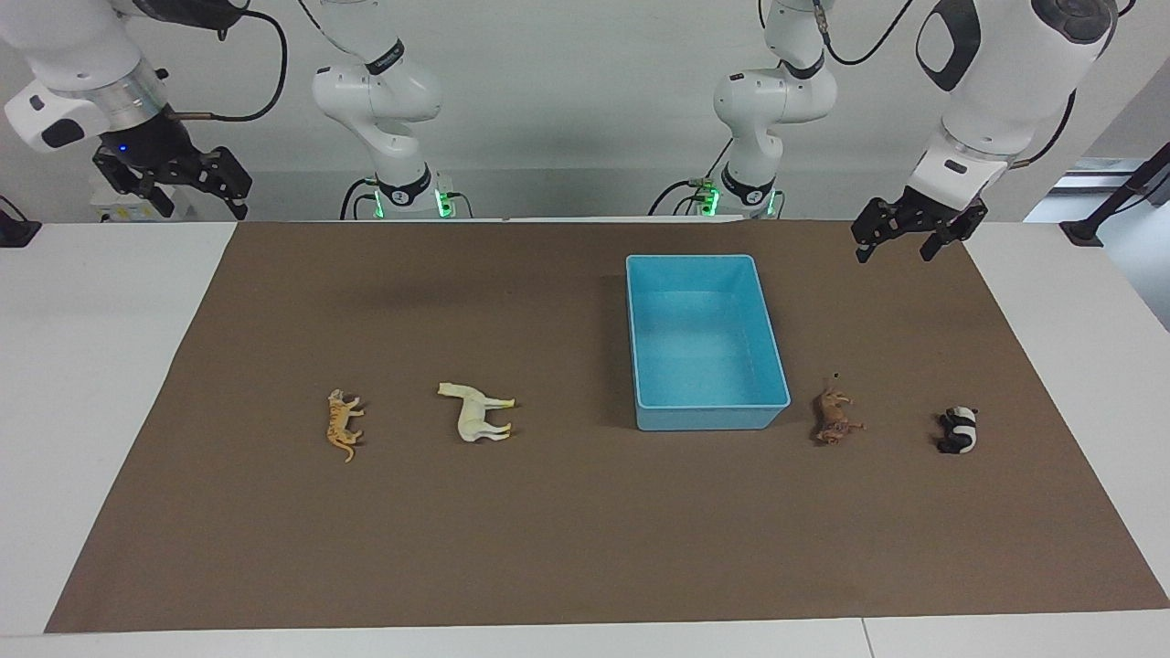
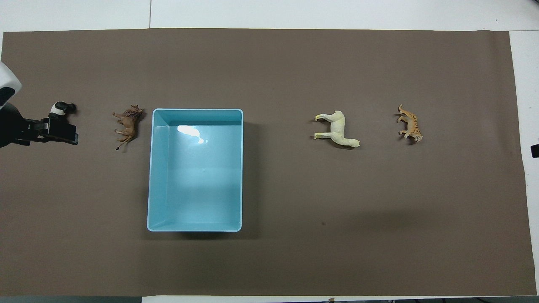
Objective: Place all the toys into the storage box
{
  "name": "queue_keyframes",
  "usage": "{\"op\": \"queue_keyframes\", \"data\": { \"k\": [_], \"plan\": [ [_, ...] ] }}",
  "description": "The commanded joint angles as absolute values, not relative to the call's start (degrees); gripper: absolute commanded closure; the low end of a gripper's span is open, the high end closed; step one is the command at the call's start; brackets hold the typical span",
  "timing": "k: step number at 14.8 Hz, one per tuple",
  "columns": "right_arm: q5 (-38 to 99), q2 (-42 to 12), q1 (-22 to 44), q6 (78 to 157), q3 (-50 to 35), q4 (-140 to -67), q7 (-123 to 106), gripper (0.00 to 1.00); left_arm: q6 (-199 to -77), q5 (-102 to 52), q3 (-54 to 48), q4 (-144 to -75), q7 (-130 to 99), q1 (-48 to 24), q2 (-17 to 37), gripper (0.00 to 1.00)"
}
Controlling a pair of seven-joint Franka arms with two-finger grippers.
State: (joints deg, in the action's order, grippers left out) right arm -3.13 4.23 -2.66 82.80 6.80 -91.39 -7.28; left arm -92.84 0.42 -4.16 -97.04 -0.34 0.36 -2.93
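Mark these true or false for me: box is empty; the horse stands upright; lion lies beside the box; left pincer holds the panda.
1. The storage box is empty: true.
2. The horse stands upright: false, it lies on its side on the mat.
3. The lion lies beside the box, toward the left arm's end: true.
4. The left pincer holds the panda: false, it hangs open above the mat; the panda lies on the mat.

panda (image 2: 62, 108) partly hidden under left gripper (image 2: 63, 131)
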Motion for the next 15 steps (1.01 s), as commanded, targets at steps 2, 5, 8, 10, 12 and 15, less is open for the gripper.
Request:
{"op": "queue_keyframes", "data": {
  "k": [2,5,8,10,12,15],
  "plan": [
    [-3.43,5.45,-3.16,83.76,6.33,-92.73,-8.26,0.0,-93.69,0.09,-3.96,-97.56,0.53,0.53,-3.6,0.0],
    [-3.43,5.45,-3.34,83.41,6.33,-92.72,-8.26,0.0,-93.17,0.09,-4.04,-97.65,0.62,0.44,-3.69,0.0],
    [-3.43,5.62,-3.52,83.32,6.33,-93.07,-8.87,0.0,-93.6,0.09,-4.04,-97.73,0.52,0.44,-3.69,0.0],
    [-3.43,5.62,-3.6,83.49,6.33,-93.51,-8.79,0.0,-93.95,0.09,-4.04,-97.82,0.09,0.18,-3.69,0.0],
    [-3.43,6.93,-2.82,86.9,6.33,-97.53,-8.0,0.0,-97.01,0.17,-3.96,-97.73,0.09,0.44,-3.43,0.0],
    [-3.34,5.81,-1.07,98.41,6.15,-104.66,-6.33,0.0,-98.17,0.35,-3.87,-98.26,0.62,2.63,-3.17,0.0]
  ]
}}
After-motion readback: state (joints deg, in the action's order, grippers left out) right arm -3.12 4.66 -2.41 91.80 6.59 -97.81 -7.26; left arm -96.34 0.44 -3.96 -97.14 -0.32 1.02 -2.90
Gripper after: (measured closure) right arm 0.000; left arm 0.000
